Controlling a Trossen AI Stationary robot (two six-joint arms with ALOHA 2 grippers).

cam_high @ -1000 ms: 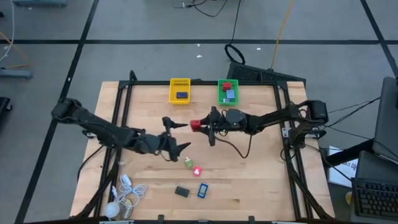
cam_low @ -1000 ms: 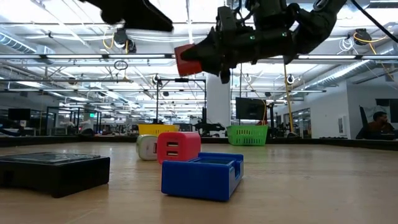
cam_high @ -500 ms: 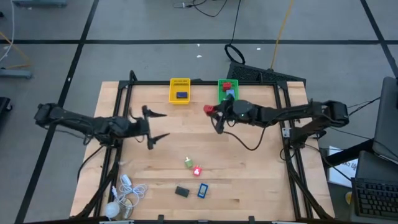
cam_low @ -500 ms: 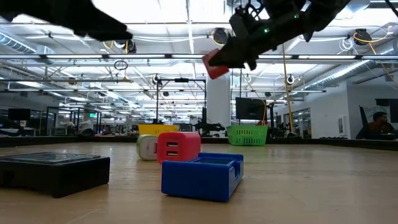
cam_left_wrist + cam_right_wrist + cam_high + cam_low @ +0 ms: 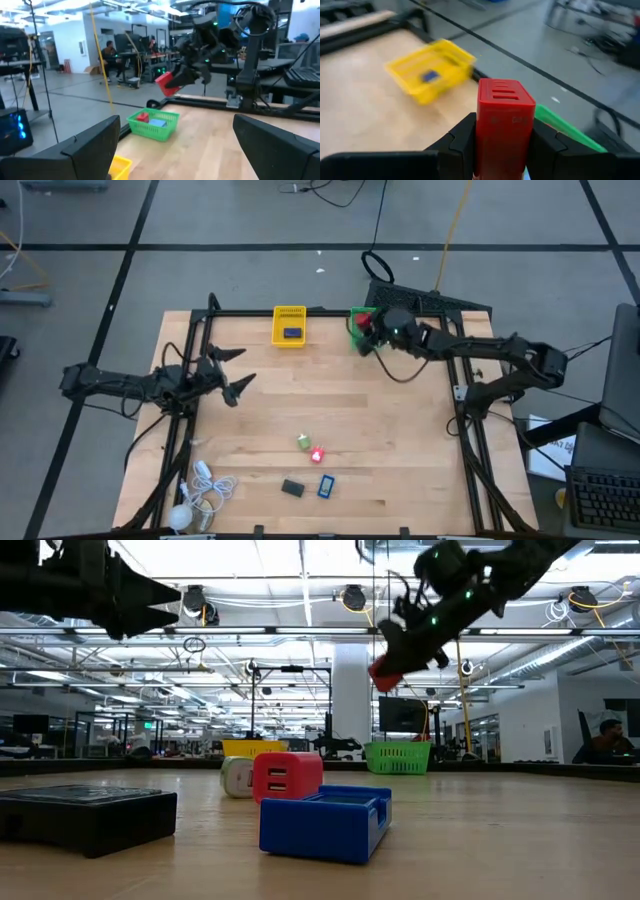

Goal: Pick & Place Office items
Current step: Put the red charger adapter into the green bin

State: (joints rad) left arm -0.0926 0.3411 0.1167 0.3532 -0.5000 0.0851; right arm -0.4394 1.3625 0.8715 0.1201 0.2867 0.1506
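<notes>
My right gripper is shut on a red block and hovers over the green basket at the table's far edge; the low view shows the block high in the air. The basket holds a red and a blue piece. My left gripper is open, raised over the table's left part, touching nothing. A green-white piece, a pink-red one, a black one and a blue one lie flat on the near table. My right gripper pinches the red block by two opposite side faces between its fingers. The block's slotted end sticks out past the fingertips. The fingers come from the table's right, slanting down. The block is lifted clear above the green basket.
A yellow basket with a dark blue piece stands left of the green one at the far edge. A white coiled cable with a ball lies at the near left corner. Black frame rails run along the table's left and right sides. The middle of the table is bare wood.
My right gripper has carried the red block from over the table's middle toward the far edge and right, ending above the green basket. My left arm has drawn back toward the table's left edge, its gripper staying open. The pieces on the table have not moved.
</notes>
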